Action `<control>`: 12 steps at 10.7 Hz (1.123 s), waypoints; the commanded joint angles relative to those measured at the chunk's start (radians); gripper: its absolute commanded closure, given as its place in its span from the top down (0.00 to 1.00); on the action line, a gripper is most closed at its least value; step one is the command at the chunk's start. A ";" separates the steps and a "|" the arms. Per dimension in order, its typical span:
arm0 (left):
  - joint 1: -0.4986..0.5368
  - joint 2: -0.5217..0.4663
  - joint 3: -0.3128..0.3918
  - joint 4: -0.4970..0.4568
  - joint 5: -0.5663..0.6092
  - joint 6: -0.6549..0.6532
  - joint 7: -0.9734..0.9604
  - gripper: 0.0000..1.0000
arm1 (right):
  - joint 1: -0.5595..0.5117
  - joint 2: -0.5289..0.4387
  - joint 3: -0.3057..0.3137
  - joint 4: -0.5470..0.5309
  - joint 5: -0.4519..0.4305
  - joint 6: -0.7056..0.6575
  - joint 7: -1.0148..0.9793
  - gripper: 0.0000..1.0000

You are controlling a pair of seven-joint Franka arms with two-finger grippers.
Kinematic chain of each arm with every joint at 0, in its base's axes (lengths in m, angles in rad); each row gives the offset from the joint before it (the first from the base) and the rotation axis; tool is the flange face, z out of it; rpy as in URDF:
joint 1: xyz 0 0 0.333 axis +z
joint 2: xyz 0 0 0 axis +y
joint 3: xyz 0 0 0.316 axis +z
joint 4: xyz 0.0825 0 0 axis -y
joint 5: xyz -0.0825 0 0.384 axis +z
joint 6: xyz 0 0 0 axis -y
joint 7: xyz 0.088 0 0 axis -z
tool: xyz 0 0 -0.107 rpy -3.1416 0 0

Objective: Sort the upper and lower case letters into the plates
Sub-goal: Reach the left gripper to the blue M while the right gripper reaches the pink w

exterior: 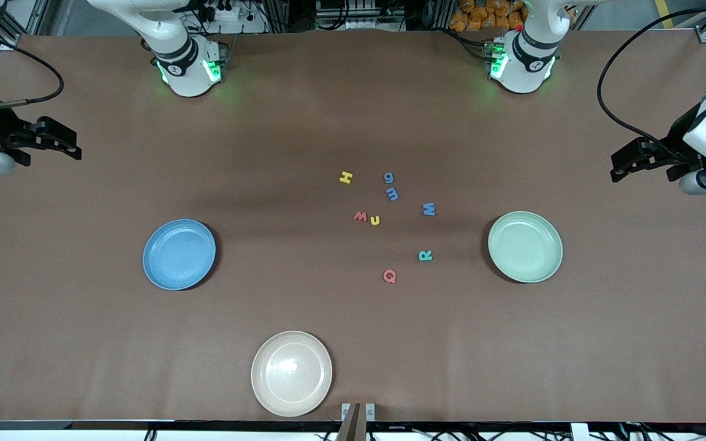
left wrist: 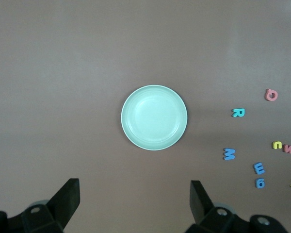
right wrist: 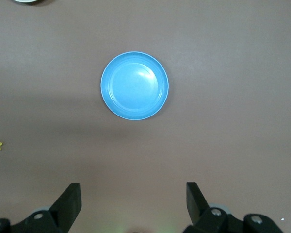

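Both pincers are hanging with jaws spread wide and gripping nothing: the left pincer (exterior: 626, 165) at the left arm's end of the surface (exterior: 83, 343), the right pincer (exterior: 59, 142) at the right arm's end. Eight letters are lying loose mid-surface: yellow H (exterior: 345, 177), blue g (exterior: 389, 177), blue m (exterior: 393, 194), blue M (exterior: 429, 209), red w (exterior: 360, 215) close beside yellow u (exterior: 375, 220), teal R (exterior: 426, 256), red Q (exterior: 390, 276). A mint plate (exterior: 525, 247), blue plate (exterior: 179, 254) and cream plate (exterior: 292, 373) are sitting bare.
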 commanded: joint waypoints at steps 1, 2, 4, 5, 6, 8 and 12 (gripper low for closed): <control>-0.002 -0.001 0.007 0.007 -0.038 -0.015 0.017 1.00 | 0.000 0.007 0.002 0.019 0.005 -0.016 0.030 0.96; -0.002 -0.001 0.007 0.004 -0.038 -0.015 0.006 1.00 | 0.001 0.007 0.002 0.019 0.005 -0.011 0.028 0.97; -0.005 0.000 0.005 0.002 -0.038 -0.015 -0.014 1.00 | 0.004 0.007 0.005 0.019 0.005 0.005 0.028 0.97; -0.015 0.012 0.005 0.004 -0.038 -0.012 -0.015 1.00 | 0.006 0.007 0.005 0.019 0.003 0.006 0.028 0.97; -0.040 0.028 0.005 0.005 -0.040 0.003 -0.015 1.00 | 0.007 0.007 0.006 0.019 0.005 0.007 0.028 0.97; -0.092 0.090 0.005 0.007 -0.087 0.085 -0.020 1.00 | 0.011 0.008 0.008 0.008 0.007 0.036 0.028 0.97; -0.247 0.282 0.007 0.002 -0.095 0.331 -0.303 1.00 | 0.116 0.106 0.009 0.009 0.008 0.110 0.045 0.95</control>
